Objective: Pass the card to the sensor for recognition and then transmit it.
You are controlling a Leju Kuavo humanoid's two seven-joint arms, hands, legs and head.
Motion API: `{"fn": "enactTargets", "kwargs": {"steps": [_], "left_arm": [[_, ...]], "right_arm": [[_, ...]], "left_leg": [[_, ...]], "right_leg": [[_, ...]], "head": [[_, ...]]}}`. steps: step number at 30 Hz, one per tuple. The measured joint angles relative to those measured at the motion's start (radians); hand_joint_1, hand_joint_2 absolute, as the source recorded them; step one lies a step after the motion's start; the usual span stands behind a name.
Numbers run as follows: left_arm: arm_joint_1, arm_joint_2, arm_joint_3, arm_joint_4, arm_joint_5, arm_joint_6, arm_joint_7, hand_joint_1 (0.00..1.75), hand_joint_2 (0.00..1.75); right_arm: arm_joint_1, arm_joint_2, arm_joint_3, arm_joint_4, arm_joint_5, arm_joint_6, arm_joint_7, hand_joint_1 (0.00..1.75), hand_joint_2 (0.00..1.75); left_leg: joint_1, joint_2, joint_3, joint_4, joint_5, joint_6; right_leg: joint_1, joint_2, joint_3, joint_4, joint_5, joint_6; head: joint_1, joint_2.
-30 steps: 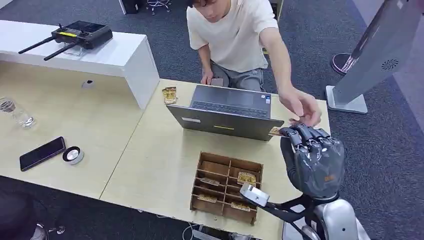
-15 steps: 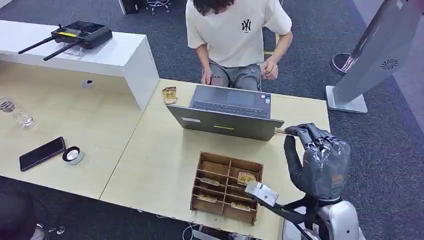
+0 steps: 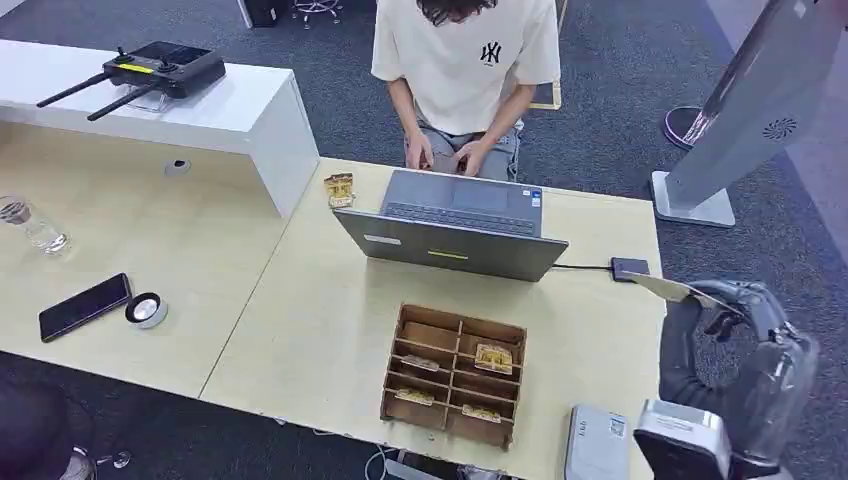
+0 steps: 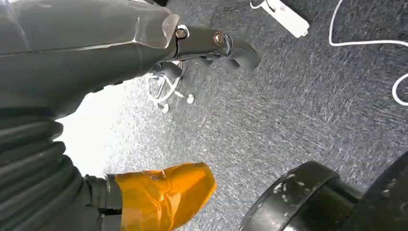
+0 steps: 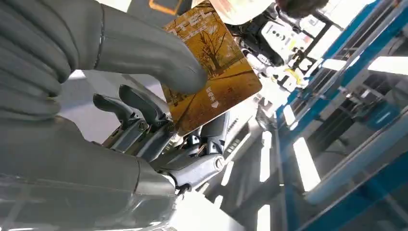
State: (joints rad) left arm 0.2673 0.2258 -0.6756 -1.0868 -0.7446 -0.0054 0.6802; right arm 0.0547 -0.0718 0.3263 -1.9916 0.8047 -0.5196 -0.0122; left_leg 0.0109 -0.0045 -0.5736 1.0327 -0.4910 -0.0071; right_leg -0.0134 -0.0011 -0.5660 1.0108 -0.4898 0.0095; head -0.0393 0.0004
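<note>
- The pale wood-grain counter (image 3: 300, 330) has a smooth matt top.
- The brown compartmented wooden tray (image 3: 455, 372) near its front edge looks raw and unvarnished.
- The grey laptop (image 3: 455, 235) has a matt metallic shell.
- The orange-printed card (image 5: 211, 72) looks like glossy plastic.
- The right hand (image 5: 120, 110) has smooth grey plastic fingers (image 5: 144, 50).
- The dark grey carpet floor (image 4: 298, 96) is rough and fibrous.
- The clear glass (image 3: 30, 225) at the left edge shines.

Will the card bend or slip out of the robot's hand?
Probably stiff: the card sticks out flat past the right hand without drooping. It looks thin and glossy, so it might slide, since just the thumb and fingers pinch one end.
</note>
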Motion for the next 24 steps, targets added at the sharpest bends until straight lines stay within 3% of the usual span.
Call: {"fn": "enactTargets", "kwargs": {"steps": [9, 21, 24], "left_arm": [[0.042, -0.005, 0.050, -0.030, -0.015, 0.021, 0.000, 0.00, 1.75], [0.071, -0.024, 0.101, -0.036, -0.019, 0.037, -0.004, 0.00, 1.75], [0.069, -0.041, 0.125, -0.020, -0.014, 0.075, -0.070, 0.00, 1.75]], "right_arm": [[0.142, 0.031, -0.110, -0.078, -0.200, 0.016, -0.051, 1.75, 1.75], [0.230, 0.030, -0.128, -0.092, -0.280, 0.061, -0.038, 1.75, 1.75], [0.249, 0.016, -0.127, -0.092, -0.352, 0.088, -0.016, 1.75, 1.75]], "left_leg": [[0.000, 0.000, 0.000, 0.000, 0.000, 0.000], [0.000, 0.000, 0.000, 0.000, 0.000, 0.000], [0.000, 0.000, 0.000, 0.000, 0.000, 0.000]], "right_leg": [[0.000, 0.000, 0.000, 0.000, 0.000, 0.000], [0.000, 0.000, 0.000, 0.000, 0.000, 0.000], [0.000, 0.000, 0.000, 0.000, 0.000, 0.000]], "head": [[0.000, 0.000], [0.000, 0.000], [0.000, 0.000]]}}
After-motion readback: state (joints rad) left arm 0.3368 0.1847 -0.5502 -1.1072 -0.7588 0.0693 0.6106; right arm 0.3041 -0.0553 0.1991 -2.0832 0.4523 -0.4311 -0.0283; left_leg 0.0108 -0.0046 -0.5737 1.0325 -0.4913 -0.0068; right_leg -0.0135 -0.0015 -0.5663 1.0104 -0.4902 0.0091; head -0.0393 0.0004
